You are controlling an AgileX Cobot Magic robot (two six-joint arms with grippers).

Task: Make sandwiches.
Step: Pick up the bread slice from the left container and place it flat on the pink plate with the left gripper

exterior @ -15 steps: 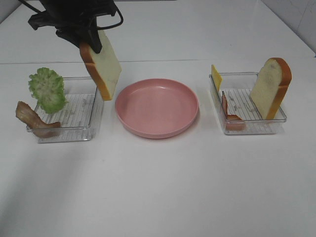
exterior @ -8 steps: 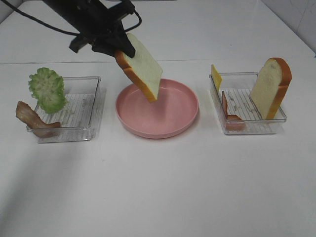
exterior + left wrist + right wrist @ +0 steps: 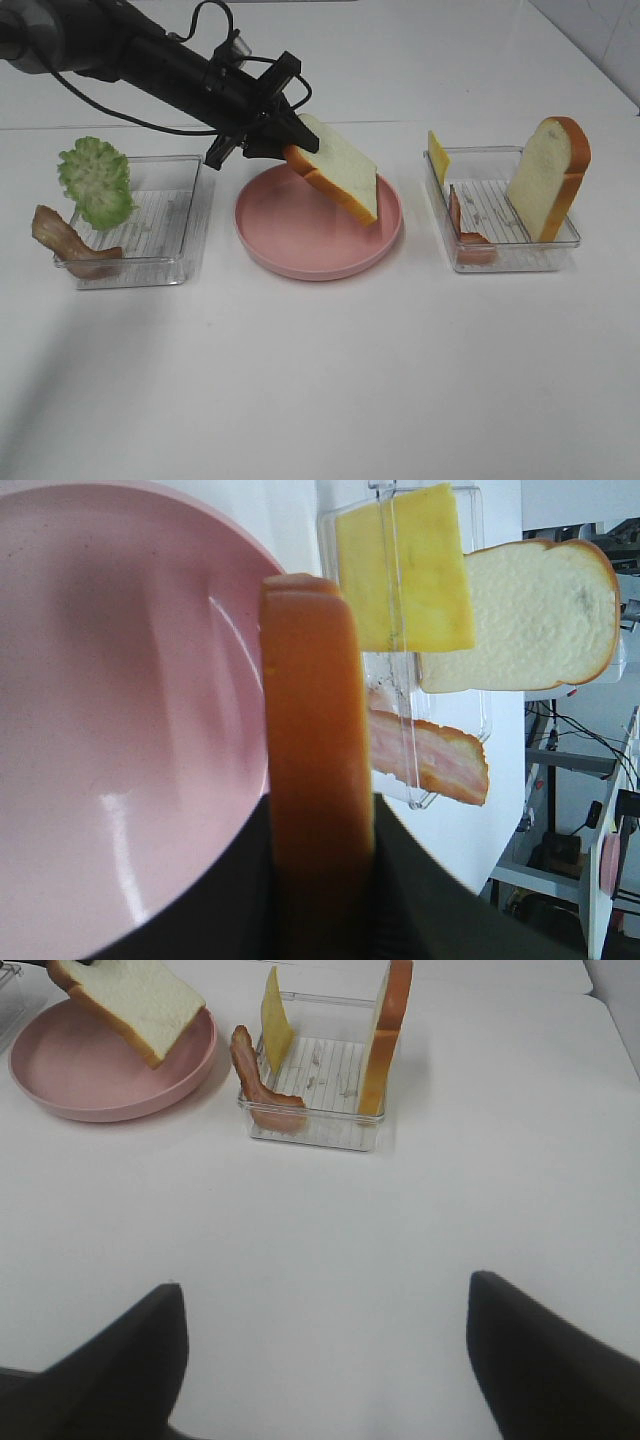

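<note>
Left gripper (image 3: 287, 147) clamped on the crust end of a bread slice (image 3: 342, 178), which slants down from the fingertips over the plate (image 3: 290, 245); contact between slice and plate cannot be told. Beyond the slice, away from this gripper: tray (image 3: 510, 262) holding cheese (image 3: 437, 157), bacon (image 3: 462, 225) and an upright second slice (image 3: 548, 175). Behind the gripper, beside its arm: left tray (image 3: 140, 280) with lettuce (image 3: 95, 180) and other bacon (image 3: 60, 240). Right gripper (image 3: 325, 1282): jaws wide apart, empty, above bare table (image 3: 400, 1220), the cheese tray ahead of it.
</note>
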